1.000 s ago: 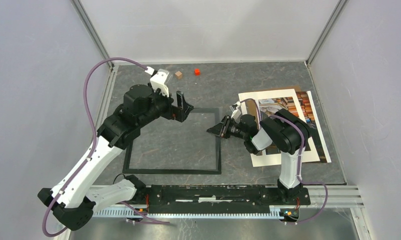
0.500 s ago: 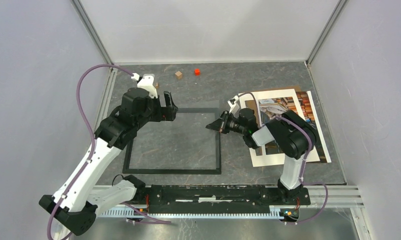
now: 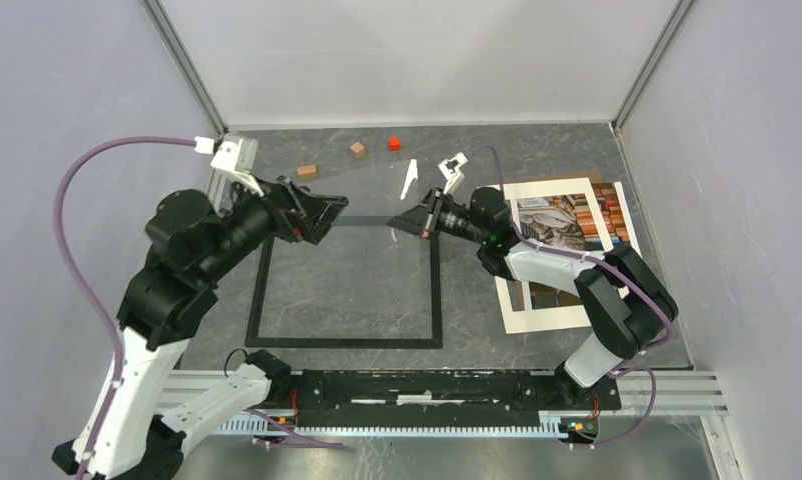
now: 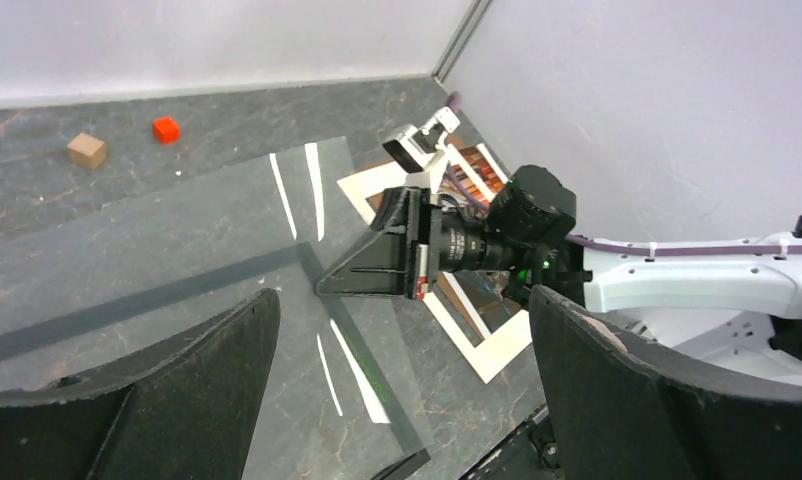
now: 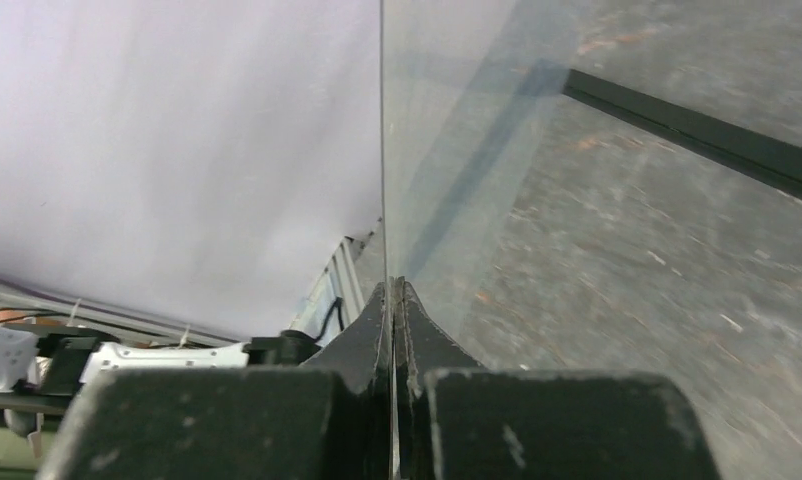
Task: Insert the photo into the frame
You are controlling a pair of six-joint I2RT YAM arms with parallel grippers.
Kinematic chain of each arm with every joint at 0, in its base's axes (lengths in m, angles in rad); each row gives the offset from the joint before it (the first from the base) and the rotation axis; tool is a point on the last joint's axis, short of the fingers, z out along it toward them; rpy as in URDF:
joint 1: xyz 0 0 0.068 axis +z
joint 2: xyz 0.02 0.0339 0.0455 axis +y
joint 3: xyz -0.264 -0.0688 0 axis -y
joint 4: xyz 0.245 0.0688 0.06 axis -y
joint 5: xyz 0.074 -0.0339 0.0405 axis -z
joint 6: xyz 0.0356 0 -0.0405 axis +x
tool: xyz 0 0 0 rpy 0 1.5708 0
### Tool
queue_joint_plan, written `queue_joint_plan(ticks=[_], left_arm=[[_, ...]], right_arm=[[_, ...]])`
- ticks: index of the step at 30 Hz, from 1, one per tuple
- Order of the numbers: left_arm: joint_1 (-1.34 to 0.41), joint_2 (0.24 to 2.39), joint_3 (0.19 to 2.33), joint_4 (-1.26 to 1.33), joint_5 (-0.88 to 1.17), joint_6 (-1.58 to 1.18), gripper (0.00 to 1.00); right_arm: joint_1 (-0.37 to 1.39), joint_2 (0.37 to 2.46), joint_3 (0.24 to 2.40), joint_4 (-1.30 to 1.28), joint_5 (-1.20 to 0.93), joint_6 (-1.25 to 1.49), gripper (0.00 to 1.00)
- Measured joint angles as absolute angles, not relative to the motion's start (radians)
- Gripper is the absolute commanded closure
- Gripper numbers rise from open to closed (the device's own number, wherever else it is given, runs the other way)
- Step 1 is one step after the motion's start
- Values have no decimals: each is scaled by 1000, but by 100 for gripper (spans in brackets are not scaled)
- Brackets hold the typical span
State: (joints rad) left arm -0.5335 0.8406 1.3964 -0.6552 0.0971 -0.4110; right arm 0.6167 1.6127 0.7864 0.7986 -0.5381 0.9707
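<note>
**A:** Where's the frame?

**B:** The frame (image 3: 347,342) lies flat on the grey table (image 3: 537,150), in the middle between the two arms. It is a thin-edged black rectangle, and the mottled table surface shows through its opening.

**A:** And the photo?

**B:** The photo (image 3: 565,214), a picture of bookshelves, lies just right of the frame with a white mat border (image 3: 522,318) around it. The right arm crosses over part of it.

**A:** What are the fingers doing?

**B:** The right gripper (image 3: 407,222) is by the frame's far right corner, pinched tight on the edge of a clear pane (image 4: 227,230). From the right wrist the pane's edge runs straight up from between the pads (image 5: 362,350). The pane is tilted, with its gripped end up off the table. I can't tell where its other edge rests. The left gripper (image 3: 322,208) hovers over the frame's far edge, fingers (image 4: 667,400) spread wide and holding nothing.

**A:** Anything else?

**B:** A red cube (image 3: 393,143), a brown cube (image 3: 357,149) and a wooden block (image 3: 306,171) sit near the far wall.
</note>
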Motion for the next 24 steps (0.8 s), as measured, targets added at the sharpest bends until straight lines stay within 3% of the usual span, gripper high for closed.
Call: queue_joint_plan(ticks=[10,24], left_arm=[[-533,768,1456,-657,118,-399,0],[-533,745,1481,-677,109,-361,0]], right_arm=[[780,1613,1109,672,-500,992,100],[831,1810,1232,870,-518,1235,100]])
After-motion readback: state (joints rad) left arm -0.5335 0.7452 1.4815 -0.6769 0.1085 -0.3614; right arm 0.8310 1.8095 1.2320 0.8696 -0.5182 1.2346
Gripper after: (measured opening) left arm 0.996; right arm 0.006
